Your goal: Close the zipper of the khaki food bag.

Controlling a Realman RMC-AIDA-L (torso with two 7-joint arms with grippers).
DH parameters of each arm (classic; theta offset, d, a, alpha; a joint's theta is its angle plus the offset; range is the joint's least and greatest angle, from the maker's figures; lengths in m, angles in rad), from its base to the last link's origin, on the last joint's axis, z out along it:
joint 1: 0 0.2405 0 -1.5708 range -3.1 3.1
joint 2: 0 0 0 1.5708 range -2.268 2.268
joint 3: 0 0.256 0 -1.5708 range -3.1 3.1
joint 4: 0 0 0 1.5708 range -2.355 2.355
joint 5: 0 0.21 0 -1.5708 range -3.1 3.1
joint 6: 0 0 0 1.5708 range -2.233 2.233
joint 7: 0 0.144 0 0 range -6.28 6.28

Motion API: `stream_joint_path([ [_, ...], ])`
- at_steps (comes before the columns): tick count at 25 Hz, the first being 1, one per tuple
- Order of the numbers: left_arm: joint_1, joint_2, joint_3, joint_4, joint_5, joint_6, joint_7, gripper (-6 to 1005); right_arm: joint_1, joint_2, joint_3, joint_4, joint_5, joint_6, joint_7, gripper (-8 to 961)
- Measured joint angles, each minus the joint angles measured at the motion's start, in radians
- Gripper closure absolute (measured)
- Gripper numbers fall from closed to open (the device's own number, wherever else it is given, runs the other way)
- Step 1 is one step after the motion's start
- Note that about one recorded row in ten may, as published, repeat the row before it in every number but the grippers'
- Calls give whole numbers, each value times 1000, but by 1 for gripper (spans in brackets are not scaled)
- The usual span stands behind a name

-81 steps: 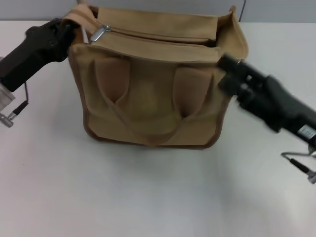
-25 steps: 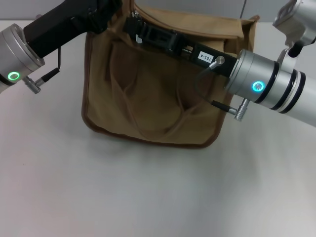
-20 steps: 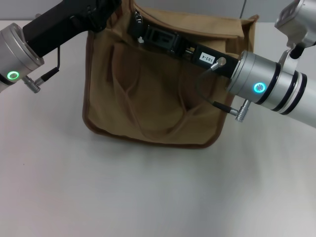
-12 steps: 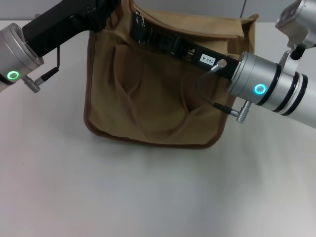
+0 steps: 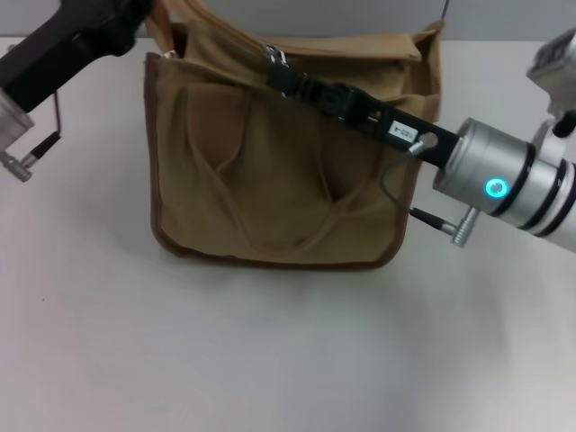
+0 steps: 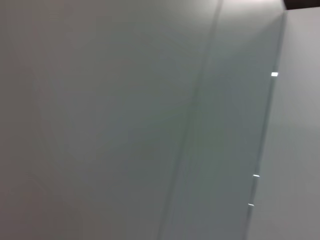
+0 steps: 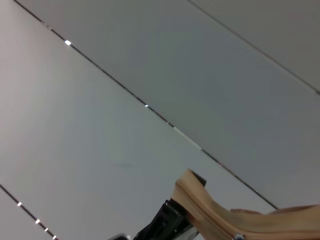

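- Compared with half a second earlier, the right end effector (image 5: 274,65) has slid along the top of the khaki food bag (image 5: 279,153) toward the robot's right, and the bag's top edge has shifted with it; the left arm has drawn back toward the upper left corner of the head view.
- The bag stands upright in the middle of the white counter (image 5: 270,351), its front pockets and a looped handle facing the camera.
- The right arm reaches in from the right, its black body lying diagonally across the bag's top panel, so the tip sits on the line of the zipper (image 5: 360,63). This placement suits dragging the slider along the opening.
- The pull tab cannot be seen; the arm covers that stretch, so whether the right end effector is pinching it cannot be told.
- The left end effector (image 5: 144,11) sits at the bag's upper left corner, touching the raised fabric there. Judging by position, it braces that corner so the bag does not slide while the other arm pulls. It is nearly shut, most likely on the fabric.
- The right wrist view shows a black gripper at a curl of tan fabric against a plain wall; the left wrist view shows blank wall.
- How much of the zipper is shut is hidden; the task looks partway through.
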State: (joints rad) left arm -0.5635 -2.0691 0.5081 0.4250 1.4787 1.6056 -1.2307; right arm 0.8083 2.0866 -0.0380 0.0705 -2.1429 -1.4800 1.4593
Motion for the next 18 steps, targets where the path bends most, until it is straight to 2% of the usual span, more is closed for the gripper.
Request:
stream_joint_path([
  [8,45,3,-60,2,0,-13,13,924,-96,-1,0,-50,0,-36,-6,952],
  [15,55,4,-53,3,0,-24,14,920,-193,-3,10,-94,7,-104,-13,952],
  [18,55,3,-51,3,1,-25,16,918,-219,-3,16,-96,12,-163,-73,953],
])
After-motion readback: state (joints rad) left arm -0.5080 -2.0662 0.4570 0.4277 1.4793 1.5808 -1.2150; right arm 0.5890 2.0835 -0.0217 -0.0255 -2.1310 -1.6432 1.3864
